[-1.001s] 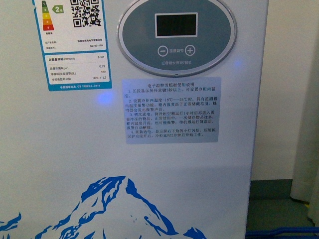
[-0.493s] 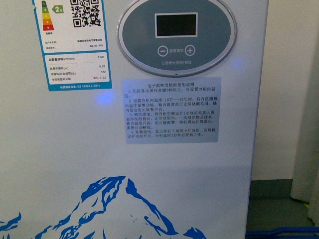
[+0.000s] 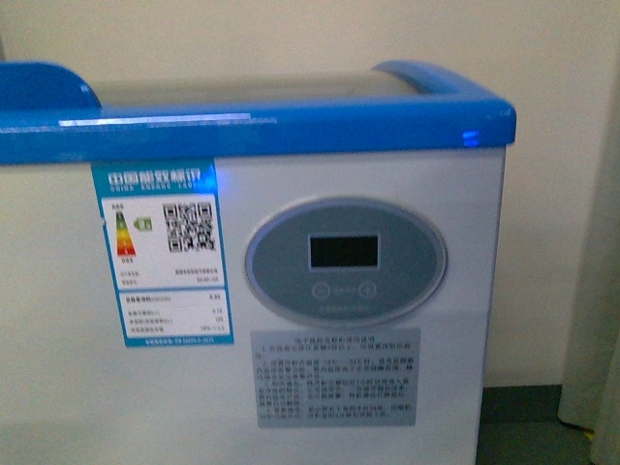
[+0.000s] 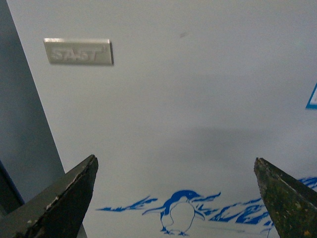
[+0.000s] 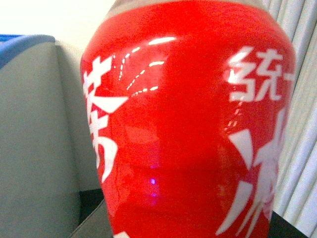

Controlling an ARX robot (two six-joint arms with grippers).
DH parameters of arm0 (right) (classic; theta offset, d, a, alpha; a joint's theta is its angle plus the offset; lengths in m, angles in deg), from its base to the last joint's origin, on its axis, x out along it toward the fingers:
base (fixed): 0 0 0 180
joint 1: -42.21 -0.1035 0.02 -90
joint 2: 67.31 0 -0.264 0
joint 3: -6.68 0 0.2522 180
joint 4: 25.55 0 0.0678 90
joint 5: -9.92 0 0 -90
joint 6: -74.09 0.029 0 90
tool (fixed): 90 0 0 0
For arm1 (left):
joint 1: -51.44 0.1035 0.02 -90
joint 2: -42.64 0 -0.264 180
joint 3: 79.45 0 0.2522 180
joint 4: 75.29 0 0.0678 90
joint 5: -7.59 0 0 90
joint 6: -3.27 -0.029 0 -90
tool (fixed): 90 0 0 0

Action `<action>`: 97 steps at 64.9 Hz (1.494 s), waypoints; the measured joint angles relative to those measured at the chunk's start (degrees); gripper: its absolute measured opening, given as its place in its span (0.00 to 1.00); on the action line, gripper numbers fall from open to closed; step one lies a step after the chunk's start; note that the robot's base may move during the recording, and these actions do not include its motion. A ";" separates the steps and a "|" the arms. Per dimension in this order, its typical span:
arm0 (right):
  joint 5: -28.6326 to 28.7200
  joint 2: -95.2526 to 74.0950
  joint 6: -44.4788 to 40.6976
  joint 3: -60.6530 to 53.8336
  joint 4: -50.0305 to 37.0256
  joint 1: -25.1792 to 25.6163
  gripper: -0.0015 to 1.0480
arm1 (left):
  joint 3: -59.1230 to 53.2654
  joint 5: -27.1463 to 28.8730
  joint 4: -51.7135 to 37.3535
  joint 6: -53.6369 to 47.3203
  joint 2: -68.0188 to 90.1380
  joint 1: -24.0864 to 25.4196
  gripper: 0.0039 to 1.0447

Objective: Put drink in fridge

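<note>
Rose from lower front panel up to fridge [image 3: 291,194], blue rim [image 3: 291,121] now in front view.
Clasped drink [image 5: 188,124] in right gripper beside fridge's corner, outside it; held left gripper [image 4: 174,159] spread wide, empty, facing penguin decal [image 4: 181,214].

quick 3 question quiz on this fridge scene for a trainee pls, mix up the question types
1. True or false: the left gripper has its fingers shut.
2. What fills the right wrist view? A) a plastic bottle with a red label and white lettering B) a green glass jar C) a yellow cardboard box
3. Fill in: the rim of the white chest fridge is ___.
Key: 1 false, the left gripper is open and empty. 2 A. 3 blue.
</note>
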 joint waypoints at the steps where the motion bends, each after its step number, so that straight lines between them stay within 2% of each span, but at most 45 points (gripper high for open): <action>1: 0.00 0.00 -0.02 0.00 0.00 0.00 0.35 | 0.00 -0.04 0.00 0.00 0.00 0.02 0.92; 53: -0.02 0.02 0.00 0.00 -0.02 0.04 0.35 | 0.02 -0.57 0.07 0.02 0.07 0.07 0.92; 56: -0.07 0.02 0.00 0.00 -0.02 0.04 0.35 | 1.79 -12.74 4.46 3.04 3.34 3.76 0.92; 58: -0.07 0.00 0.00 0.00 -0.02 0.04 0.35 | 2.34 -17.20 4.83 3.98 5.35 5.22 0.92; 60: 0.04 0.02 0.00 0.00 -0.02 0.09 0.35 | 3.17 -24.92 3.63 5.79 9.57 7.76 0.92; 63: 0.31 0.02 0.00 0.00 -0.02 0.09 0.35 | 4.15 -32.48 -0.61 6.51 14.38 10.32 0.92; 66: 0.07 0.00 0.00 0.00 -0.02 0.09 0.35 | 5.35 -37.07 -5.31 6.58 18.27 12.07 0.92; 70: -0.13 0.00 0.00 0.00 -0.02 0.09 0.35 | 7.54 -41.97 -13.31 5.42 24.61 14.40 0.92; 78: -0.07 0.02 0.00 0.00 -0.02 0.09 0.35 | 11.02 -48.24 -27.52 1.95 36.26 18.23 0.92; 83: -0.02 0.02 0.00 0.00 -0.02 0.09 0.35 | 14.23 -54.99 -39.54 -7.65 47.71 19.50 0.92; 91: -0.02 0.00 0.00 0.00 -0.02 0.09 0.35 | 17.27 -61.90 -40.98 -23.52 57.05 19.21 0.92; 97: -0.02 0.02 0.00 0.00 -0.02 0.09 0.35 | 20.87 -64.43 -36.57 -43.01 64.72 17.42 0.92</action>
